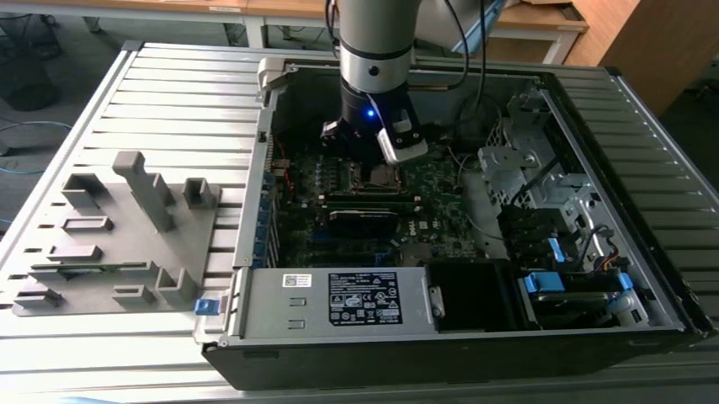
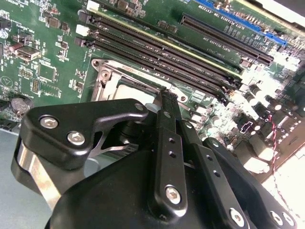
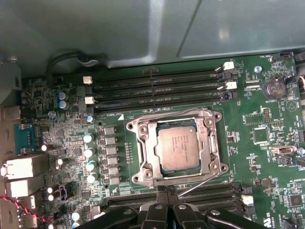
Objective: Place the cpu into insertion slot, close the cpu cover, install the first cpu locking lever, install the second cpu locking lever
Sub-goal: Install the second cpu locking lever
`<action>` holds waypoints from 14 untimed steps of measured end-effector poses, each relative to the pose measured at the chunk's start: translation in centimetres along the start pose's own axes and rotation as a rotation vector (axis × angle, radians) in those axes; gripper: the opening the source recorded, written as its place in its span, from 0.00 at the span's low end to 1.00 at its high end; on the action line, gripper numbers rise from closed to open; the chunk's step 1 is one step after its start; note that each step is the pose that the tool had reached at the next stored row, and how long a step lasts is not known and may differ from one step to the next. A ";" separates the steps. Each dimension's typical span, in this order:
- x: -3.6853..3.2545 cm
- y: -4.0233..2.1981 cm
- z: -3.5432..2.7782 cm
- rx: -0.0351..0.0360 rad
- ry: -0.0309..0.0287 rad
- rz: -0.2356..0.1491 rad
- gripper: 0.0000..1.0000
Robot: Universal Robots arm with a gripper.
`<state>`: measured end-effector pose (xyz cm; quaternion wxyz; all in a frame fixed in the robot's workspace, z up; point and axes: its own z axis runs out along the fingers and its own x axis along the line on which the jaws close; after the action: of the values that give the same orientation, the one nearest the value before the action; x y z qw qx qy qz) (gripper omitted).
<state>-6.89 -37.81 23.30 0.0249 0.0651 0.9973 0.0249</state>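
Hovering low over the motherboard inside the open computer case, the claw sits at the socket's edge, at about 6 o'clock from it in the first wrist view. Its slim black fingers lie pressed together with nothing visibly between them, tips close to a thin silver locking lever that angles out from the socket's corner. The cpu already lies flat in the insertion slot, its dull metal top facing up, and the cpu cover appears folded down around it as a silver frame.

By my judgement the lever is a stiff, springy wire, light but resisting as it nears its catch, and smooth enough to slip off a fingertip; it is best pushed near its free end. The chip and the socket beneath are fragile, so force belongs on the lever alone.
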 end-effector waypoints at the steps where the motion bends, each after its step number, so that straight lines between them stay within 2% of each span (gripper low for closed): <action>1: 0.00 -0.09 -0.01 0.0001 0.0001 0.000 0.11; 7: 0.22 -0.35 0.12 0.0000 -0.0001 0.000 0.11; 14: 0.80 -0.57 0.83 0.0001 0.0000 0.000 0.11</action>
<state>-7.72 -38.23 22.40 0.0249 0.0651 0.9973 0.0248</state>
